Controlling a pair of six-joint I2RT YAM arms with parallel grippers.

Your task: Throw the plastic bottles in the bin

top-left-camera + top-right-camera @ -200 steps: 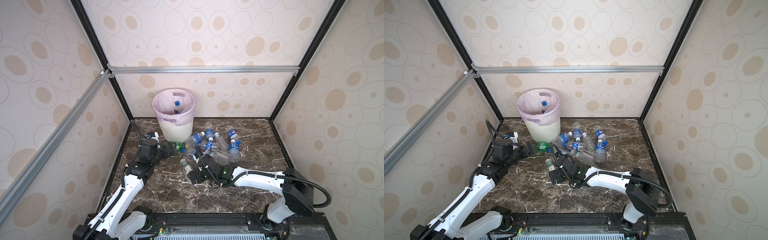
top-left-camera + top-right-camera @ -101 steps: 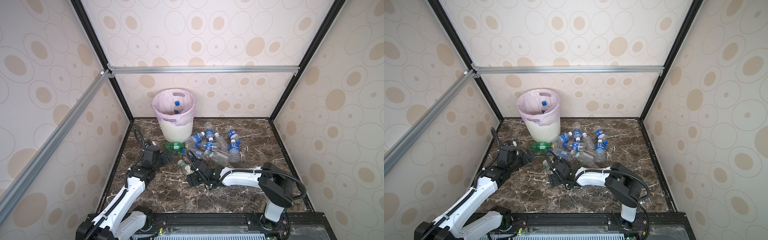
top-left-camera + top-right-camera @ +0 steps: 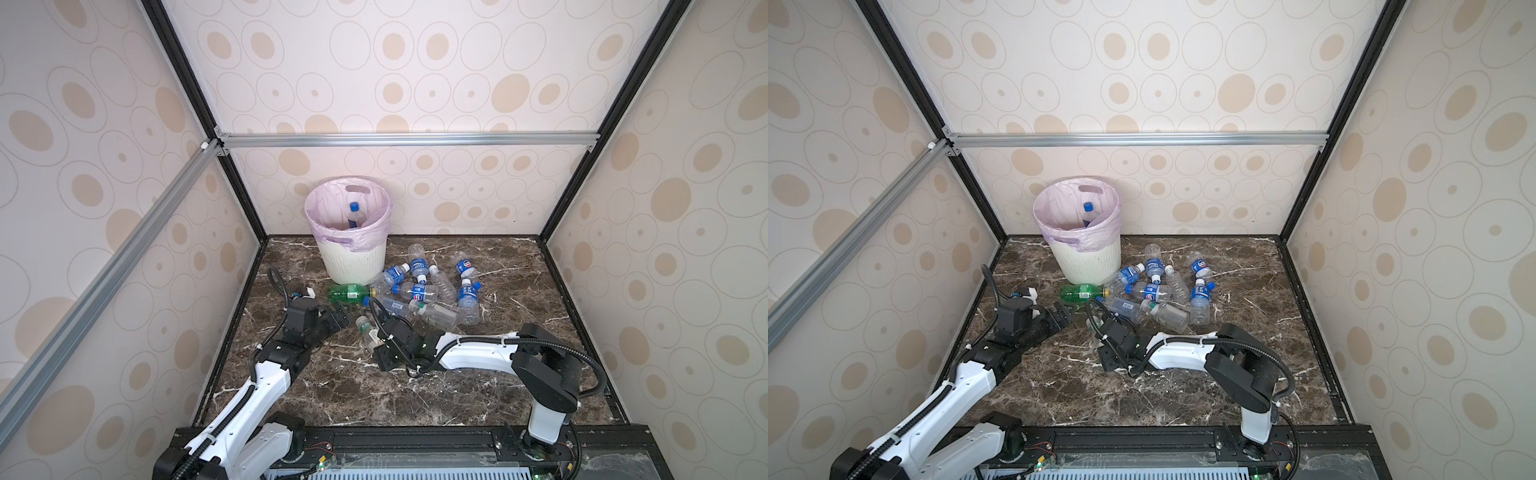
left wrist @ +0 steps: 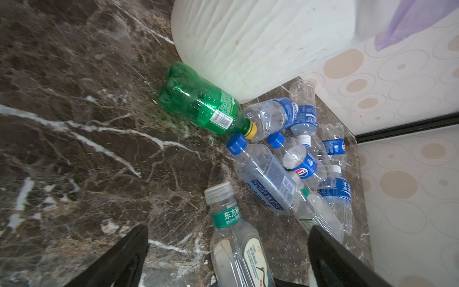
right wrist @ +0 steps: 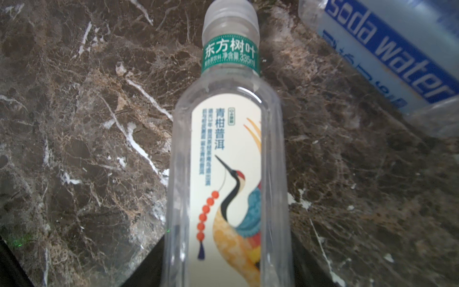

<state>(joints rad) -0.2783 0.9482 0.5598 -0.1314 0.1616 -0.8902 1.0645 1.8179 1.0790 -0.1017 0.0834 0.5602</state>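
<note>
A clear plastic bottle with a crane label and a green neck band (image 5: 227,139) lies on the dark marble floor (image 3: 332,386). My right gripper (image 5: 227,248) is shut on its body, one black finger pressed against each side; in both top views it (image 3: 374,338) (image 3: 1100,332) sits just in front of the pile. My left gripper (image 4: 228,231) (image 3: 340,316) stands open close beside it, above that bottle's neck (image 4: 224,216). Several bottles (image 3: 424,291) (image 3: 1158,291) lie heaped right of the bin (image 3: 353,262) (image 3: 1088,266). A green bottle (image 3: 347,293) (image 4: 201,104) rests at the bin's foot. One blue-capped bottle (image 3: 354,214) stands inside the bin.
A clear soda-water bottle (image 5: 397,49) (image 4: 268,179) lies right beside the held one. The bin stands against the patterned back wall near the left black post (image 3: 249,208). Walls enclose the floor on three sides. A small white part (image 3: 306,291) is fixed to the left arm.
My right gripper has come down onto the crane-label bottle and closed on it. The left arm has pulled back from the green bottle toward the front, its gripper still open.
</note>
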